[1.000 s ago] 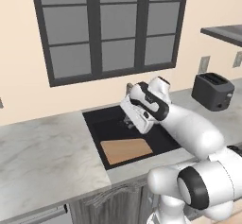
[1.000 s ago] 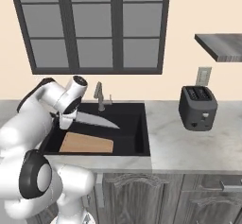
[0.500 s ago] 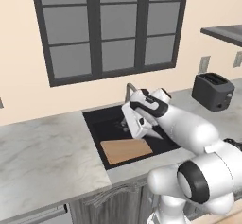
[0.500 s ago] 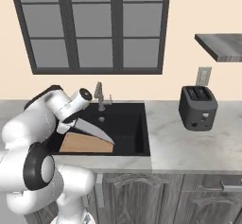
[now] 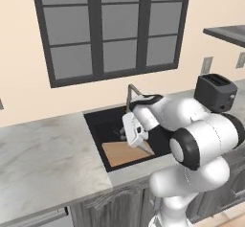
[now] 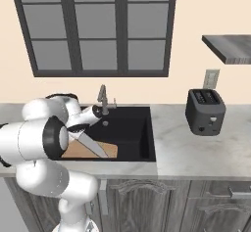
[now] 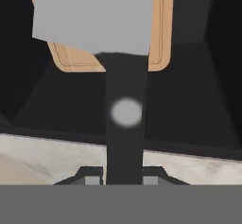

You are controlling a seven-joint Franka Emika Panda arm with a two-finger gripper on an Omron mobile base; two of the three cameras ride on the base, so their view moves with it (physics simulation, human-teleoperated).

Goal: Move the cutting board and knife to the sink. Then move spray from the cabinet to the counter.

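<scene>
The tan cutting board (image 5: 119, 153) (image 6: 77, 150) lies flat in the black sink (image 5: 95, 121) (image 6: 132, 128), at its near left side. My gripper (image 5: 126, 134) (image 6: 78, 127) (image 7: 123, 175) hangs low inside the basin, shut on the black handle of the knife (image 7: 124, 109). The knife's grey blade (image 5: 144, 147) (image 6: 93, 145) slants down over the board, and in the hand view the blade (image 7: 94, 15) covers much of the board (image 7: 159, 29). I cannot tell whether the tip touches the board. The spray is out of view.
A faucet (image 5: 130, 92) (image 6: 102, 99) stands at the sink's back rim. A black toaster (image 5: 215, 92) (image 6: 205, 111) sits on the marble counter (image 5: 43, 159) (image 6: 196, 150) to the right. The cabinet's dark wood-grain underside (image 6: 228, 47) juts out above the toaster. A window spans the wall behind.
The arm has come down into the sink with the knife. The blade, held above the basin a second ago, now slants low over the cutting board.
</scene>
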